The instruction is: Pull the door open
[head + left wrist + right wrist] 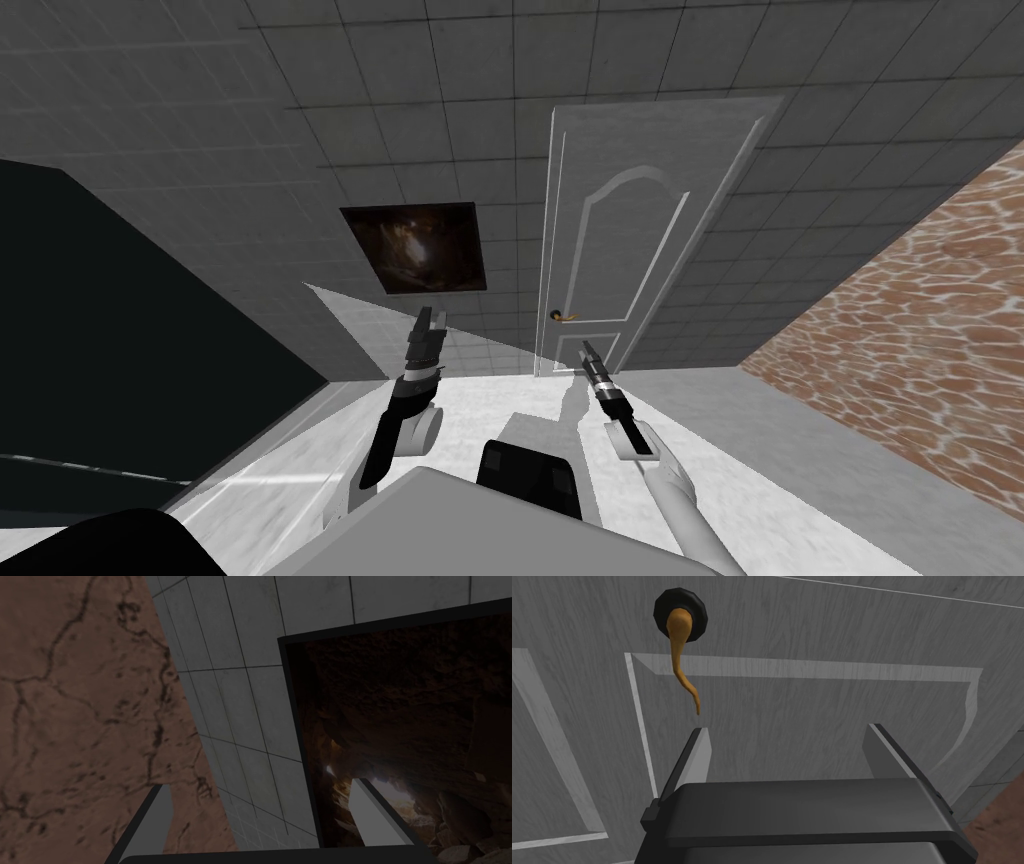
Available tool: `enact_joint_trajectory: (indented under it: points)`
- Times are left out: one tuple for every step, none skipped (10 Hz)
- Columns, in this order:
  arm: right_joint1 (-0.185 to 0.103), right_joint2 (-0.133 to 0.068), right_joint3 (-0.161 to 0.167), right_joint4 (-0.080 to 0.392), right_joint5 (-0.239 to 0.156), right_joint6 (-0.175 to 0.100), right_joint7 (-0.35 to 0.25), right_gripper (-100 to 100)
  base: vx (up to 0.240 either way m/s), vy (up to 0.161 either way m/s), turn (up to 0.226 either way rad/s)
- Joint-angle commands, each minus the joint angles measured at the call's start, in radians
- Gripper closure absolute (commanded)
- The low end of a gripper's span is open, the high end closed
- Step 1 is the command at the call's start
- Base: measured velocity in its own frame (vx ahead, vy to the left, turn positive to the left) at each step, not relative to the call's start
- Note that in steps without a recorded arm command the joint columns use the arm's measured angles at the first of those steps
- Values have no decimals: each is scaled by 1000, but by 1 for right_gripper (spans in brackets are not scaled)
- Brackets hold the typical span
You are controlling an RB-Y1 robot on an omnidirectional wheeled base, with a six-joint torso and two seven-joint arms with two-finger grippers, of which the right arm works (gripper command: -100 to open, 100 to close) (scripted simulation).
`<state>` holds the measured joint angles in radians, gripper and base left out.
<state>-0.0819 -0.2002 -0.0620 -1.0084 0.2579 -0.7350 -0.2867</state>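
The door is standing shut in the far wall, its curved orange handle sitting near its left edge. The right gripper is reaching toward it, released and empty, with the handle's tip lying just beyond one fingertip, outside the gap. By my judgement this is the approach step. Next the gripper needs shifting left and forward to straddle the handle, then clenching. The left gripper is hovering released, left of the door.

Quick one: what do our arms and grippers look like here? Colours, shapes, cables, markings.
The left gripper and right gripper match: two thin light grey blade fingers with dark edges on a dark box body. The left forearm is black with a white cylindrical joint; right forearm is light grey, its wrist section black with silver bands. No cables or markings visible.
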Motion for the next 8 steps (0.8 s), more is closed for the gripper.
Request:
enact_joint_trajectory:
  points:
    - [-26,-5,-3,50,5,-6,-7,-100,74,-4,3]
    - [-26,-5,-3,56,5,-6,-7,-100,57,-7,3]
    - [-39,-9,-4,86,8,-9,-12,-100,57,-8,2]
    - [-52,-12,-5,116,12,-12,-17,-100,88,-19,2]
    - [-65,-15,-6,145,15,-15,-22,-100,96,-12,8]
    - [-76,-18,-7,171,18,-17,-26,-100,90,-2,5]
    - [-87,-21,-8,197,21,-20,-30,-100,101,-8,1]
    - [-99,-24,-9,223,23,-22,-34,-100,104,-10,5]
